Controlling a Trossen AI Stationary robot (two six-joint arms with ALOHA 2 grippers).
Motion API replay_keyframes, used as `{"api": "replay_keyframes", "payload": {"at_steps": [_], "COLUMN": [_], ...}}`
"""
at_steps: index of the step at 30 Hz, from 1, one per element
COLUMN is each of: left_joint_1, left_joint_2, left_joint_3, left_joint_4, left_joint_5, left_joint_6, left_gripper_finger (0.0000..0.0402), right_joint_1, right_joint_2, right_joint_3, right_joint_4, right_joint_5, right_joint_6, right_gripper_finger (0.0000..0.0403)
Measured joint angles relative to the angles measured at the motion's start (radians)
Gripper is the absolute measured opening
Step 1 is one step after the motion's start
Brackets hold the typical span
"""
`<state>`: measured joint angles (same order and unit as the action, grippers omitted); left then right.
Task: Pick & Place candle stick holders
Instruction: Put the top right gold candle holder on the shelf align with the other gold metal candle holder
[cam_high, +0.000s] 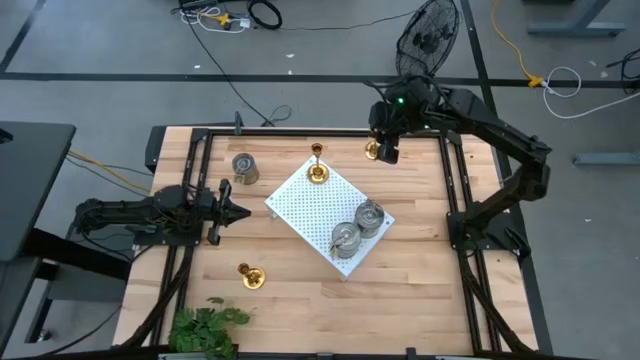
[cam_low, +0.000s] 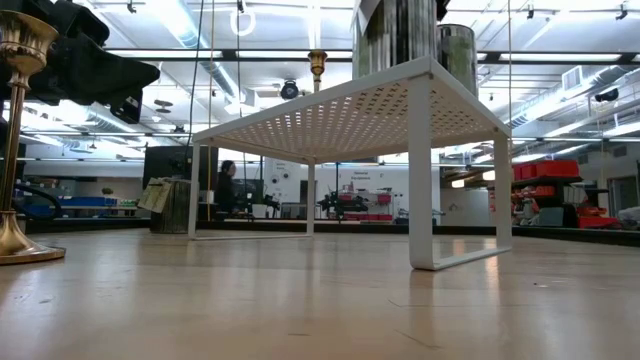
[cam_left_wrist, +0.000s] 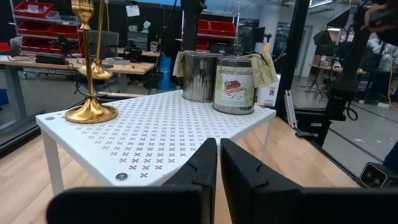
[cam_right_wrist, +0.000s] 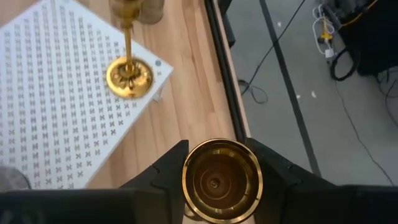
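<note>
A white perforated board (cam_high: 305, 205) stands mid-table. On it are one brass candle stick holder (cam_high: 318, 172) and two silver-grey tins (cam_high: 370, 215) (cam_high: 345, 238). Another silver-grey tin (cam_high: 245, 168) stands on the table at the far left. A brass holder (cam_high: 250, 276) stands on its round base at the near left. Over the table's far right, my right gripper (cam_high: 385, 152) is shut on a third brass holder (cam_right_wrist: 222, 180). My left gripper (cam_high: 243, 211) is shut and level, left of the board, touching nothing. My right gripper pinches the brass holder between its two fingers (cam_right_wrist: 165, 171), one on each side of its round end (cam_right_wrist: 189, 180). That round end faces the wrist camera, so the stem is hidden behind it. The fingers slant down from the far right. The holder is lifted clear of the table.
A black frame rail (cam_right_wrist: 227, 81) runs along the table's far edge below my right gripper. A green leafy plant (cam_high: 205, 328) sits at the near left edge. Bare wood lies right of the board and along the near side.
</note>
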<state>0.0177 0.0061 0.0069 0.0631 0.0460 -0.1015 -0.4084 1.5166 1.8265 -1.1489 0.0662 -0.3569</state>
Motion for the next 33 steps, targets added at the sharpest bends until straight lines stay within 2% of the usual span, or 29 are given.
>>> {"api": "replay_keyframes", "payload": {"at_steps": [7,14,33], "left_joint_1": [0.0,0.0,0.0], "left_joint_2": [0.0,0.0,0.0], "left_joint_3": [0.0,0.0,0.0], "left_joint_4": [0.0,0.0,0.0], "left_joint_5": [0.0,0.0,0.0], "left_joint_6": [0.0,0.0,0.0], "left_gripper_finger": [0.0025,0.0025,0.0025], "right_joint_1": [0.033,0.089,0.207], "right_joint_2": [0.039,0.1,0.121], "right_joint_3": [0.124,0.223,0.234], "right_joint_4": [-0.038,-0.091,0.046], "right_joint_5": [-0.01,-0.072,-0.265], "right_joint_6": [0.0,0.007,0.087], "right_gripper_finger": [0.0137,0.0137,0.0137]}}
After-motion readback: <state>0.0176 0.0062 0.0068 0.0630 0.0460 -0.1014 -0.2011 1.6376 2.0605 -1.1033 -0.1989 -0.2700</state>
